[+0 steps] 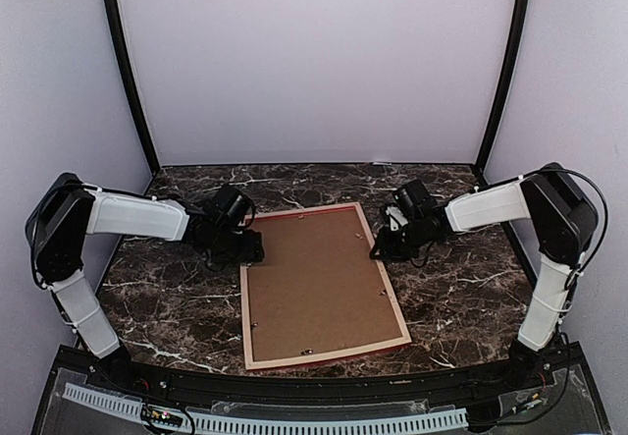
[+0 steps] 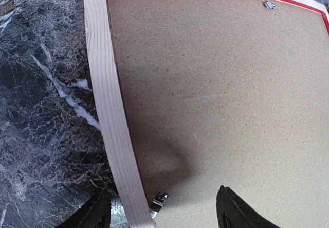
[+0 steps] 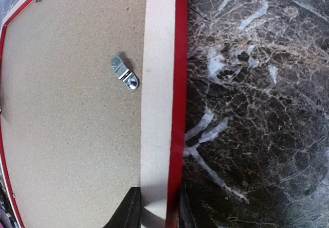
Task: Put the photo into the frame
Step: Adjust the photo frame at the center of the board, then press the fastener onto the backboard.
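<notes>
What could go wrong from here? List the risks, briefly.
1. The right end effector straddles one thin rail of the frame. Pulling from that side alone could skew or drag it across the table.
2. The backing board sits unclipped in the frame. The open left end effector hovers over a small metal clip, which it might easily slip off.
3. The photo appears in no view, so its position cannot be checked.

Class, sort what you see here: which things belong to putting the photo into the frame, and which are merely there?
Belongs: the frame, face down; backing board in it; metal clip; left hand and right hand, each astride a rail. No sight of the photo.
Merely there: marble table; white walls.
</notes>
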`<act>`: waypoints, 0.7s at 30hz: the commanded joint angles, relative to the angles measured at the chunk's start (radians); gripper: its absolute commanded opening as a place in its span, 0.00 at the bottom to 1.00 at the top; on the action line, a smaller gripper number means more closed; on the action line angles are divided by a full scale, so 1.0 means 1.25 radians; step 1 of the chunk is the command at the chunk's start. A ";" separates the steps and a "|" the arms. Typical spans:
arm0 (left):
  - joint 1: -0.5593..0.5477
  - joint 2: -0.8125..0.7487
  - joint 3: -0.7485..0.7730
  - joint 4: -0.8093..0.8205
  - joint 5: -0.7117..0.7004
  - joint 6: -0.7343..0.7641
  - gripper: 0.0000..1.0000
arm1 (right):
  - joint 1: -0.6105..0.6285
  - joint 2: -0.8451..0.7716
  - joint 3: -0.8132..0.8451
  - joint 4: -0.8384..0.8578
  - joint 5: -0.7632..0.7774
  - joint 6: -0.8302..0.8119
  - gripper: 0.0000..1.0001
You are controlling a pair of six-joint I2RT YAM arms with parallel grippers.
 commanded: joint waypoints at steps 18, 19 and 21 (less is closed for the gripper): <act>0.050 0.049 0.036 0.020 -0.059 0.045 0.41 | -0.012 0.042 0.121 -0.038 0.044 0.013 0.57; 0.050 0.051 0.036 0.021 -0.058 0.045 0.40 | -0.018 0.050 0.130 -0.035 0.043 0.014 0.57; 0.050 0.054 0.035 0.023 -0.057 0.047 0.37 | -0.026 0.068 0.155 -0.036 0.046 0.013 0.58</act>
